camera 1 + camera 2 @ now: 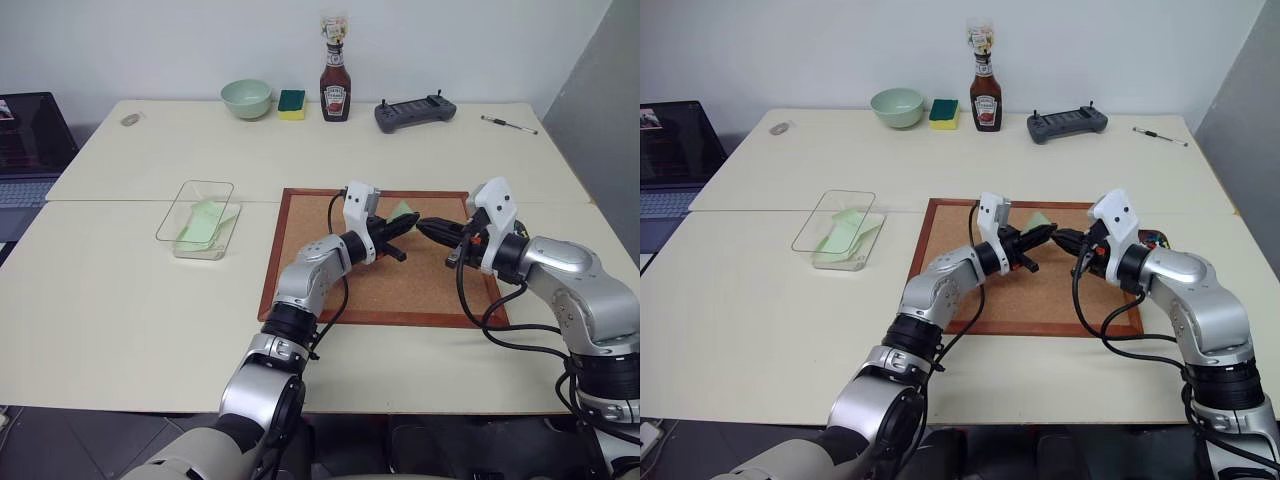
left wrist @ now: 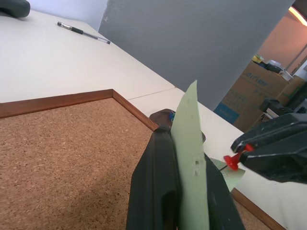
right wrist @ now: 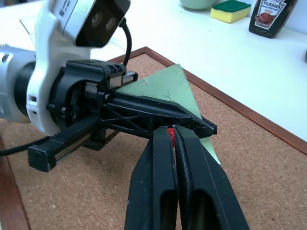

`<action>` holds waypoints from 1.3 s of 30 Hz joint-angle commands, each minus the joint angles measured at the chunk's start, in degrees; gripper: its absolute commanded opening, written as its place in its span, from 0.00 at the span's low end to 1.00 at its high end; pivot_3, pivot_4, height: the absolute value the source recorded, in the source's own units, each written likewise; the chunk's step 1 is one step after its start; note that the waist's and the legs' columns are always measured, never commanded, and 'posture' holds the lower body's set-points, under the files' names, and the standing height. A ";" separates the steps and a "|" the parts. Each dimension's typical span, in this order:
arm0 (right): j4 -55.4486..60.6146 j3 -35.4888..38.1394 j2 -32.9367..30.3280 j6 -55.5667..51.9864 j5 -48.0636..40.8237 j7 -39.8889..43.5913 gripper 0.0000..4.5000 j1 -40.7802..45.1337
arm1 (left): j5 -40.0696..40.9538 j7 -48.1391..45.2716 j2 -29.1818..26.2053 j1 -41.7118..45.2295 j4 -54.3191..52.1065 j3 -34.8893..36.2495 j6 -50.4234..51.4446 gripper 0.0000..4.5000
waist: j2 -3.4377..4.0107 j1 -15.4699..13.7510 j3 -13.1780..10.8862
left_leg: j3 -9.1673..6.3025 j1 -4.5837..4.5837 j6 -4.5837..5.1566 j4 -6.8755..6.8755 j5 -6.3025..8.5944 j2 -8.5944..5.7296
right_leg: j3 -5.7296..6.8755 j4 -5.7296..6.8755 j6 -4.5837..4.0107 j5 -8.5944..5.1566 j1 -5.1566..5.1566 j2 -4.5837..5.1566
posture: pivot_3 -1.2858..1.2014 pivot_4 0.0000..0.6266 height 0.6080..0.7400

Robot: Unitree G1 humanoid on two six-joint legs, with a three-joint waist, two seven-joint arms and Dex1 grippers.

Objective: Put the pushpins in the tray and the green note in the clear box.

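Left eye view: the left end effector [image 1: 407, 226] is hovering over the corkboard [image 1: 330, 270], clenched on the green note [image 1: 402, 211], which is sticking up and back from its tips. The right end effector [image 1: 425, 226] is meeting it tip to tip from the other side. The clear box [image 1: 189, 195] is sitting well off to the left on the bench [image 1: 120, 290], with pale green slips already lying inside.

Right eye view: same setup. The tray [image 1: 1156, 240] is peeking out just behind the right wrist, beside the corkboard's far right corner, something coloured inside it.

Left wrist view: the note is standing on edge, long axis running straight out along the fingers [image 2: 153, 191], thin matte paper with tiny pin holes. The right end effector is pinching a red pushpin [image 2: 232, 162] by its glossy plastic head, right beside the note's lower corner.

Right wrist view: the right fingers [image 3: 163, 182] are closed tight with a bit of red showing between the tips, nosing up against the left one's black fingers. Grainy cork underneath, smooth brown wood frame.
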State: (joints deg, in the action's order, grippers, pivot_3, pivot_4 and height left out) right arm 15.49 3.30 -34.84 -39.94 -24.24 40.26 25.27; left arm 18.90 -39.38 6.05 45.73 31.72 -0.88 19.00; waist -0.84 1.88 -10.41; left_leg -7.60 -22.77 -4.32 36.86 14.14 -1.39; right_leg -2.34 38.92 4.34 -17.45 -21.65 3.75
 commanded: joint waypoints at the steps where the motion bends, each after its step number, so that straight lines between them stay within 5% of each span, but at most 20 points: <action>1: 2.78 2.77 -0.26 -1.70 -2.26 -1.24 0.00 1.29 | 0.06 0.25 0.31 0.38 -1.86 -0.13 -1.38 0.00 | 0.00 0.01 0.00 | 0.00 0.00 0.00 0.00 0.00 0.01 | 0.00 0.00 0.00 0.00 -0.01 0.00 | 0.52 0.24 1.00; 13: 0.68 5.30 -3.35 -1.63 0.14 -4.71 0.00 0.72 | -0.45 1.47 -1.68 -0.66 -5.55 -0.29 -1.03 0.00 | 0.00 0.01 0.00 | 0.01 -0.04 0.01 0.00 0.00 0.00 | -0.01 0.01 0.00 0.00 -0.04 0.00 | 0.52 0.24 1.00; 24: -23.09 -5.03 -9.13 19.03 24.64 -12.89 0.00 3.59 | 0.56 3.78 -4.80 -5.88 -16.29 -0.70 3.91 0.00 | 0.02 0.09 0.01 | 0.08 -0.03 -0.02 0.01 -0.01 0.01 | -0.06 0.04 0.00 0.00 -0.09 0.00 | 0.52 0.24 1.00; 33: -33.23 -7.72 -9.78 28.35 31.79 -12.97 0.00 5.26 | 0.77 5.14 -4.36 -6.24 -17.17 -1.05 3.99 0.00 | 0.01 0.09 0.01 | 0.12 -0.04 -0.16 0.01 -0.09 0.00 | -0.08 0.03 -0.01 0.00 -0.09 0.01 | 0.52 0.24 1.00; 39: -34.54 -6.93 -9.36 28.72 32.06 -12.80 0.27 5.29 | 0.67 5.19 -4.32 -6.22 -16.94 -1.28 3.85 0.00 | 0.01 0.11 0.01 | 0.12 -0.04 -0.18 0.01 -0.10 0.01 | -0.08 0.03 -0.01 0.00 -0.09 0.01 | 0.52 0.24 1.00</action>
State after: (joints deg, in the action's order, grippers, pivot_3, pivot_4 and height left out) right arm -19.72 -5.61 -43.89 -11.97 7.62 27.67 29.29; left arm 18.96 -34.33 1.45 38.95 17.45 -1.89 23.37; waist -0.83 1.99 -10.40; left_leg -7.49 -22.80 -4.50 36.87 14.04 -1.39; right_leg -2.43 38.96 4.33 -17.45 -21.74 3.75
